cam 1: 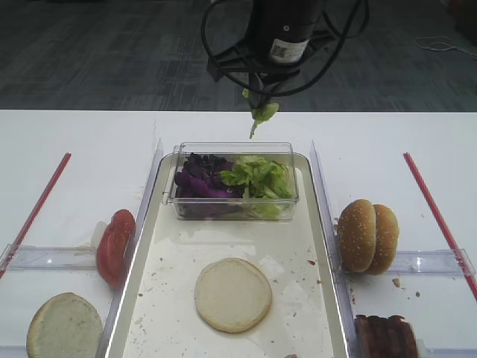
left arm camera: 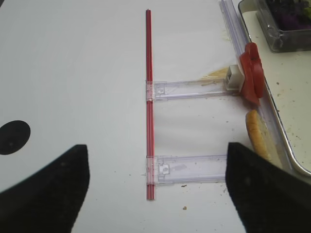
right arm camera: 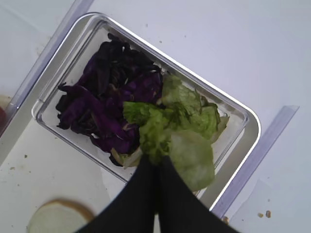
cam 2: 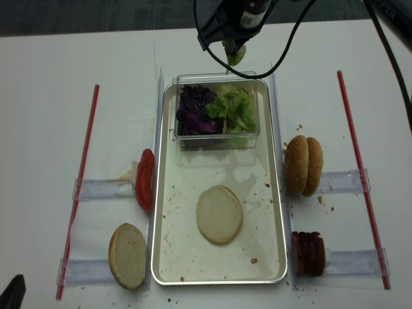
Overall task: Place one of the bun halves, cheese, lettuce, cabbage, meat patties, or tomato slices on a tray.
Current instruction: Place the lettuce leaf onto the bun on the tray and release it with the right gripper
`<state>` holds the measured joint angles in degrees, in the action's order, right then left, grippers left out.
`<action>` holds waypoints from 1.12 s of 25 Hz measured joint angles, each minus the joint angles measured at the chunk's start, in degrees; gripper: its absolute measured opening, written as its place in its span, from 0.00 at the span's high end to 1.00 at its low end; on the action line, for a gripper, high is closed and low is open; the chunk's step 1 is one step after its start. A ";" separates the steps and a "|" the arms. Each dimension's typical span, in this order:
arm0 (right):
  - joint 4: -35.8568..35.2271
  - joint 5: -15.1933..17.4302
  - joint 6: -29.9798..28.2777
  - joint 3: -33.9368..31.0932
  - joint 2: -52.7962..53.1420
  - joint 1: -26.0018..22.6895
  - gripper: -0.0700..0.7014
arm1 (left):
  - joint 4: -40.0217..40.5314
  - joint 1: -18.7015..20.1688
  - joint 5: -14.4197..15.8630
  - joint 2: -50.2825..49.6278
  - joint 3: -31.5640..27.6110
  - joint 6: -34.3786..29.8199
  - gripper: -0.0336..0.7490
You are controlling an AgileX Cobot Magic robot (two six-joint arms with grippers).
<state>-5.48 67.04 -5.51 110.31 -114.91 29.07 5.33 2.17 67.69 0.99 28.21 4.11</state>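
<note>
Right gripper (right arm camera: 156,162) is pinching a light green lettuce leaf (cam 1: 263,113) between closed fingers, hanging above the clear plastic tub (cam 1: 232,148) at the tray's (cam 1: 153,246) far end. Purple cabbage (cam 1: 197,179) and more lettuce are sitting in that tub, while a pale bun half (cam 1: 232,294) is lying flat on the tray floor. Left gripper (left arm camera: 155,184) is hovering over the bare table (left arm camera: 73,73) beside the tray, fingers spread apart.

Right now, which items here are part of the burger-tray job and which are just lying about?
Job:
right gripper, shut on lettuce piece
tray
bun half on tray
cabbage
tomato slices
sesame buns
meat patties

Lying about:
red strips
crumbs
</note>
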 joint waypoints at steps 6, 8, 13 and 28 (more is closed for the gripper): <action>0.00 3.63 0.12 0.00 0.00 0.00 0.86 | 0.00 0.00 0.00 0.00 0.00 0.00 0.24; 0.00 3.89 0.50 0.00 0.09 0.00 0.86 | 0.00 0.00 0.00 0.00 0.00 0.00 0.24; -0.25 3.89 2.99 0.00 0.09 0.00 0.86 | 0.00 0.00 0.00 0.00 0.00 0.00 0.24; -2.80 3.89 3.62 -25.57 15.93 1.38 0.86 | 0.00 0.00 0.00 0.00 0.00 0.00 0.24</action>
<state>-8.28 70.93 -1.90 84.74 -98.98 30.45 5.33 2.17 67.69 0.99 28.21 4.11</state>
